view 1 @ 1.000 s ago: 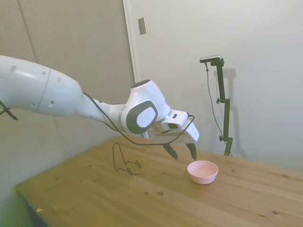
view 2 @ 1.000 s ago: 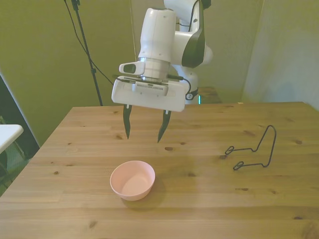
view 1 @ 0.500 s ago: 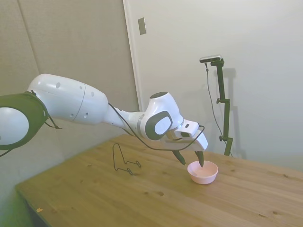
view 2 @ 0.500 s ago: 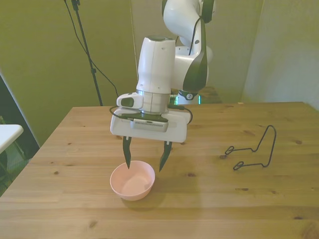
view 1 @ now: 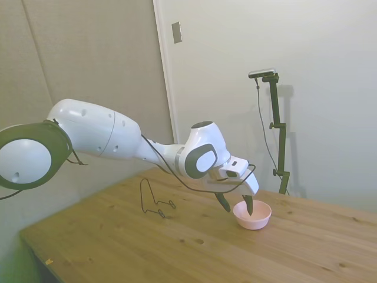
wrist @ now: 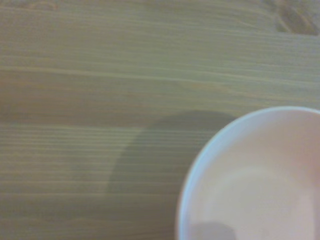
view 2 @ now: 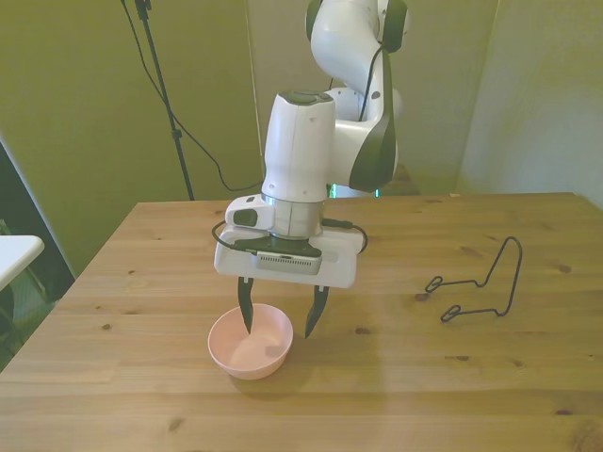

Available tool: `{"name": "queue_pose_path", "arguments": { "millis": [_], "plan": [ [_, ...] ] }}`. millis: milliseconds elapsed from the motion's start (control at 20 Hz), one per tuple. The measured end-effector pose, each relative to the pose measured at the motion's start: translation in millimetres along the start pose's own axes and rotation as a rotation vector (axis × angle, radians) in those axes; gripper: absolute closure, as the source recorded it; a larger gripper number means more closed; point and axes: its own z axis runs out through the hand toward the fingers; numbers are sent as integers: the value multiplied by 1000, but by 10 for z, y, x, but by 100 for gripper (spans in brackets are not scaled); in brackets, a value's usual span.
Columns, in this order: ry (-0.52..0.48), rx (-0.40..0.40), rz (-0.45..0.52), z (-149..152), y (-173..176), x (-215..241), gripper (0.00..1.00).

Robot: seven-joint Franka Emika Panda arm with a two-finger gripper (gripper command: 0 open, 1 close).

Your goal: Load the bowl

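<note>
The pale-pink bowl [view 2: 250, 343] stands upright on the wooden table, toward the front view's left; it also shows in the side view [view 1: 253, 215] and fills a corner of the wrist view [wrist: 260, 185]. My gripper [view 2: 280, 319] hangs low over the bowl's rim, open, with one dark finger inside the bowl and the other just outside its wall, on the front view's right. The rim lies between the two fingers without visible contact. The bowl looks empty.
A thin black wire rack [view 2: 485, 283] stands on the table at the front view's right, well apart from the bowl; the side view shows it [view 1: 152, 200] left of the gripper. Bare wood surrounds the bowl on all sides.
The gripper has come forward and down from above the table behind the bowl, until its fingers straddle the bowl's rim. It stays open. Bowl and rack have not moved.
</note>
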Motion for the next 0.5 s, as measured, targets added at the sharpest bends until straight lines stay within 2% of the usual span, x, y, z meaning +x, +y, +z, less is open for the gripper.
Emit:
{"name": "queue_pose_path", "arguments": {
  "millis": [500],
  "plan": [
    [-18,-2,30,66,60,40,100]
  ]
}}
